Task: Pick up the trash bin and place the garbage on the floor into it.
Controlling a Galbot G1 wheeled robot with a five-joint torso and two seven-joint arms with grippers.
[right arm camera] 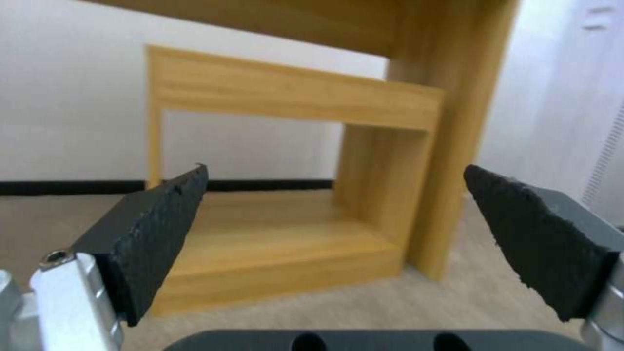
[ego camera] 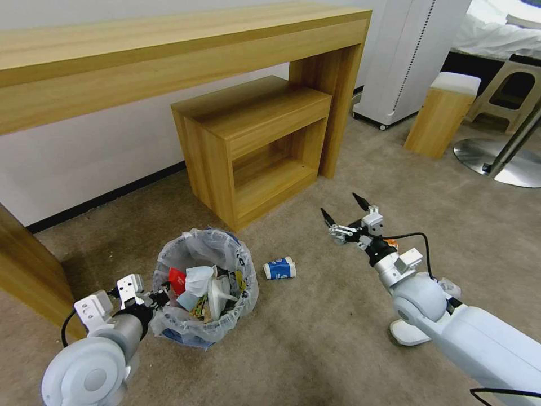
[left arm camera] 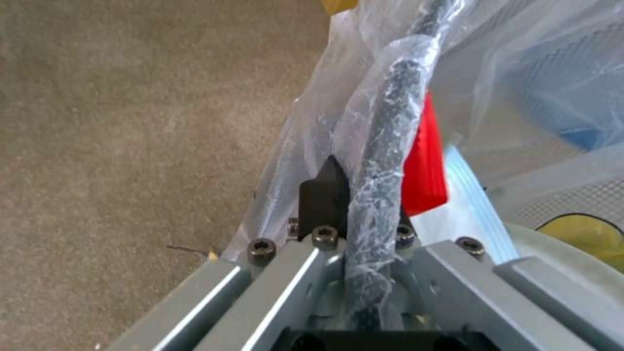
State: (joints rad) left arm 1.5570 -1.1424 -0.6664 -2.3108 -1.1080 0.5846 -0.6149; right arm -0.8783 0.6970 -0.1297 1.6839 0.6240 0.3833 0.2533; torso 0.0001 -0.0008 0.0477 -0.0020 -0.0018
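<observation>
Right now the left gripper (ego camera: 162, 298) is clamped on the near rim of the trash bin (ego camera: 203, 332), black fingers (left arm camera: 323, 195) pinching the bag-wrapped edge. It sits on the beige floor (ego camera: 315, 338) before the low wooden shelf (ego camera: 253, 146), holding a red crushed cup (ego camera: 177, 280), white wads and a whitish lid-like piece. Just beside it on the carpet lies a blue-white cup (ego camera: 279, 268) on its side. Further right, the right gripper (ego camera: 345, 212) hovers above the floor, jaws spread wide and holding nothing, facing the shelf.
</observation>
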